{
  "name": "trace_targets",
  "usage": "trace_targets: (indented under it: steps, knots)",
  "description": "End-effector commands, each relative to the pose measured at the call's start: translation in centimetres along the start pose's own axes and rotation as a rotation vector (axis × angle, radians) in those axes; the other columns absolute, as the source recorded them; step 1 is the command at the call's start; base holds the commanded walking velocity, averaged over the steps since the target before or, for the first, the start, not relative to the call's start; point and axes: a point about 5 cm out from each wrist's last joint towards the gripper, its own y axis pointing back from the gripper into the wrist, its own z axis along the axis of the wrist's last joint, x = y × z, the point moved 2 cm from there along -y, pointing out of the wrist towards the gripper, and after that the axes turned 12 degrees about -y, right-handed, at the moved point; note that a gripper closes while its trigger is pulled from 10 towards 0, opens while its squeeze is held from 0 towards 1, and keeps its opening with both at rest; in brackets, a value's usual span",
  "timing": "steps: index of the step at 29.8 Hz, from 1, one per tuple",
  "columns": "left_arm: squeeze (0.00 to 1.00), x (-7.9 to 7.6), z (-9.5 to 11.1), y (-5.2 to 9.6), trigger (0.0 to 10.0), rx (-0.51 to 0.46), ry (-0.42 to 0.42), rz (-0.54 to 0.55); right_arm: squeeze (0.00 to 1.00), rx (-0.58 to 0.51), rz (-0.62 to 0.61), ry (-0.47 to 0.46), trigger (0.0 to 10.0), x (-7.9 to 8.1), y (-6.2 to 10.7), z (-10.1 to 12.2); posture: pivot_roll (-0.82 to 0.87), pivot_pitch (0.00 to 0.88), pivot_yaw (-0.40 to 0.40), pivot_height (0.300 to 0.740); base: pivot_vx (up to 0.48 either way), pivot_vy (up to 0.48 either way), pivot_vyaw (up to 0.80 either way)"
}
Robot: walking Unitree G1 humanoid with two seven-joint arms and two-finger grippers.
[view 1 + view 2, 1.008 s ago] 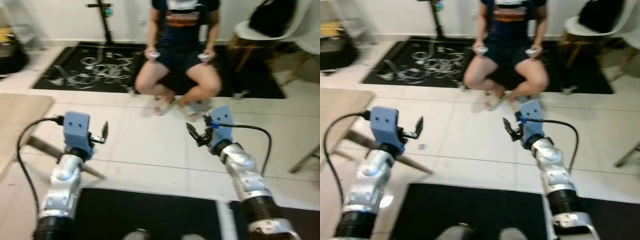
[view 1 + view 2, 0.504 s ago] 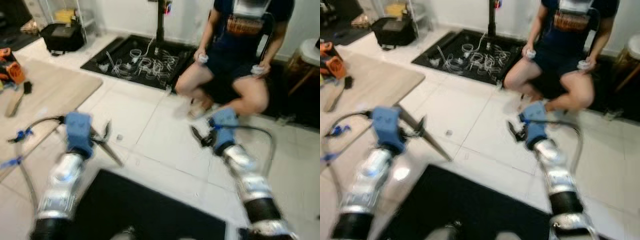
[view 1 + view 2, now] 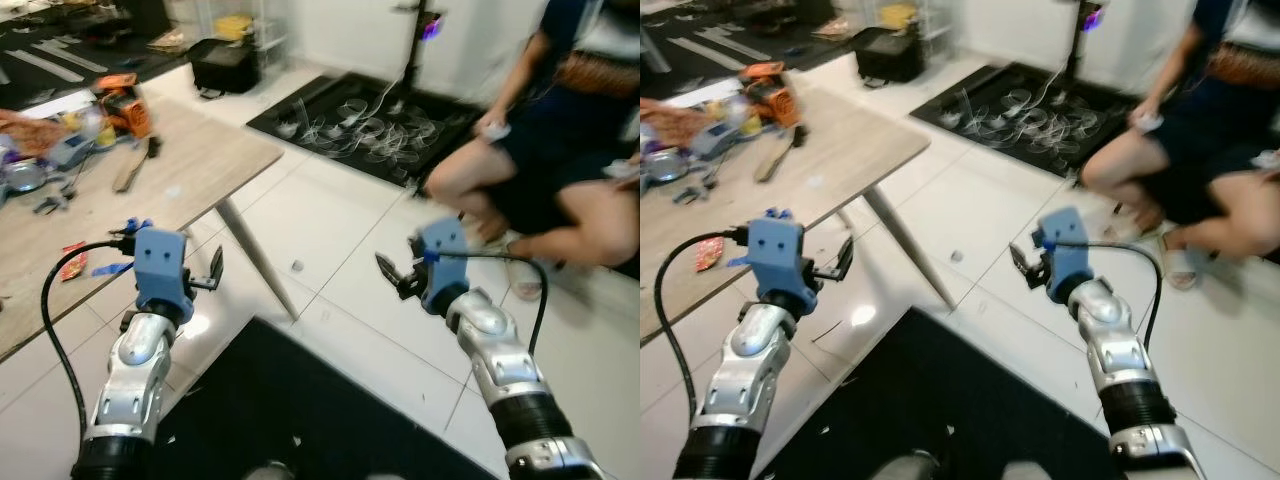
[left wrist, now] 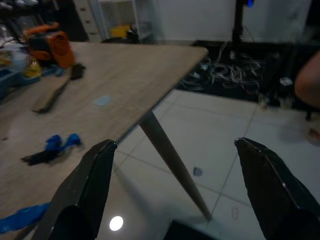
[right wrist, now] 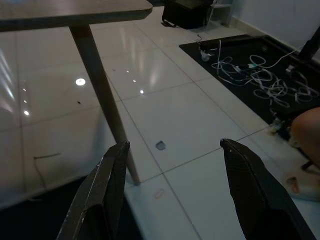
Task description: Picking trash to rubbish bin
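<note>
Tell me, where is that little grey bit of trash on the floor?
The small grey scrap lies on the white floor tiles just beyond the wooden table's slanted leg, ahead of the robot between its two raised grippers.

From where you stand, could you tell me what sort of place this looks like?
Probably a home room used as a workshop or lab. A wooden table holds an orange tool and scattered clutter, loose white cables lie on a black mat on the tiled floor, and a seated person holds controllers.
</note>
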Motion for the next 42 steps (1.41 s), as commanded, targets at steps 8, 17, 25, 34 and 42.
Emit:
trace_targets:
  steps: [8,17,25,34,42]
  knots:
    - [0.00,0.10,-1.22,0.43,10.0,0.048,-0.006,0.004,0.00,-0.008,0.016,-0.009,10.0,0.42,-0.37,0.13,-0.13,0.000,0.001,0.740,0.000,0.000,0.76]
    - [0.00,0.08,-1.19,0.41,10.0,0.048,-0.007,0.003,0.00,-0.009,0.018,-0.009,10.0,0.43,-0.38,0.13,-0.13,0.000,0.001,0.740,0.000,0.000,0.76]
    - [0.00,0.10,-1.11,0.50,10.0,0.048,-0.008,0.003,0.00,-0.011,0.020,-0.014,10.0,0.46,-0.30,0.19,-0.13,0.000,0.004,0.740,0.000,0.000,0.76]
    - [0.00,0.11,-1.13,0.58,10.0,0.051,-0.010,-0.001,0.00,-0.013,0.023,-0.018,10.0,0.55,-0.23,0.27,-0.13,0.000,0.007,0.740,0.000,0.000,0.76]
    - [0.00,0.09,-1.22,0.64,10.0,0.058,-0.008,-0.008,0.00,-0.014,0.021,-0.022,10.0,0.62,-0.16,0.31,-0.13,0.000,0.010,0.740,0.000,0.000,0.76]
